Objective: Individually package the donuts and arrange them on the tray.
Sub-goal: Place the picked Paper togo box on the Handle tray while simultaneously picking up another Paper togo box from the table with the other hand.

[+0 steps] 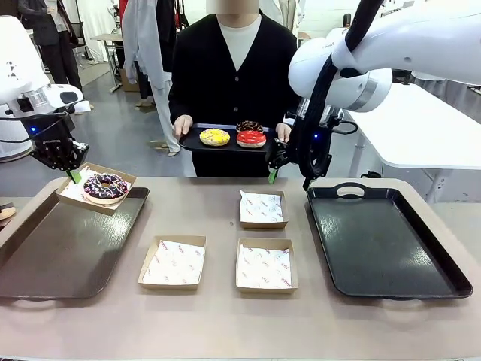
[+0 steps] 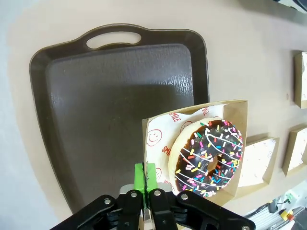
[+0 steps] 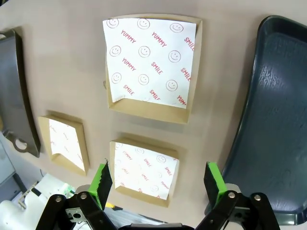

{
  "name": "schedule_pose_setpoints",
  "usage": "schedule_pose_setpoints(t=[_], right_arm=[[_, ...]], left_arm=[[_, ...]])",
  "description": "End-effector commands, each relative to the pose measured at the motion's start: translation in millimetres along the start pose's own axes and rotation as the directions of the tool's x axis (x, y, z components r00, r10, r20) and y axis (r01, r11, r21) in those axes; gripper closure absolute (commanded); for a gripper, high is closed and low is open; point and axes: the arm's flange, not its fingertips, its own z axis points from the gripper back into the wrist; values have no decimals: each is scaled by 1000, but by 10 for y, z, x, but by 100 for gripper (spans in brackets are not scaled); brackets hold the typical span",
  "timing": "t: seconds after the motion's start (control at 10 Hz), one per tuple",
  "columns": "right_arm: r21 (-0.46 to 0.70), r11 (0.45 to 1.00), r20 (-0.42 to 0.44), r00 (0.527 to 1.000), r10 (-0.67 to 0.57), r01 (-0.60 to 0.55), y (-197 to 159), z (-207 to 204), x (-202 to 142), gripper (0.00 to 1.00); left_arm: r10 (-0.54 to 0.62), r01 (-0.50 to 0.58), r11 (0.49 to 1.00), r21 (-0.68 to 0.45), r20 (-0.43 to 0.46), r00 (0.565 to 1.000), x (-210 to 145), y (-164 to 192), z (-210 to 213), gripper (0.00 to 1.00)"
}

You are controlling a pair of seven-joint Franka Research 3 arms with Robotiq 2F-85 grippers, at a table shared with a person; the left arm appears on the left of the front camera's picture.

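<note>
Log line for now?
left gripper: shut on box of sprinkled donut, over left tray | right gripper: open, empty | person: holding tray of donuts

A beige table [image 1: 225, 331] with rounded corners spans the foreground. Beyond it, a glossy grey floor [image 1: 113, 147] reflects soft light. A white table [image 1: 425, 128] stands at right; a small table [image 1: 111, 36] sits far back left.

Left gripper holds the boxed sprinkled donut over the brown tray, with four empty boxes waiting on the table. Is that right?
Not quite. The front view shows three empty boxes on the table, not four. The rest stands: the left gripper is shut on the box with the sprinkled donut, over the brown tray.
</note>
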Motion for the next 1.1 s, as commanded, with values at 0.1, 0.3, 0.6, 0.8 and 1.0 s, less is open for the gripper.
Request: schedule_pose_setpoints(t=[0.1, 0.3, 0.6, 0.8, 1.0], right_arm=[[18, 1000, -9, 1000, -2, 2, -28, 8, -49, 0], [18, 1000, -9, 1000, -2, 2, -28, 8, -49, 0], [-99, 995, 90, 996, -4, 13, 2, -32, 55, 0], [-160, 984, 220, 975, -39, 75, -73, -140, 251, 0], [-164, 983, 250, 967, -44, 87, -142, -304, 413, 0]], left_arm=[[6, -6, 1000, 0, 1, 1000, -11, -1, 34, 99], [6, -6, 1000, 0, 1, 1000, -11, -1, 34, 99], [71, -71, 997, -17, 13, 997, 40, 97, -82, 99], [133, -132, 990, -41, 18, 991, 87, 242, -189, 99], [165, -164, 985, -49, 22, 986, 164, 333, -295, 99]])
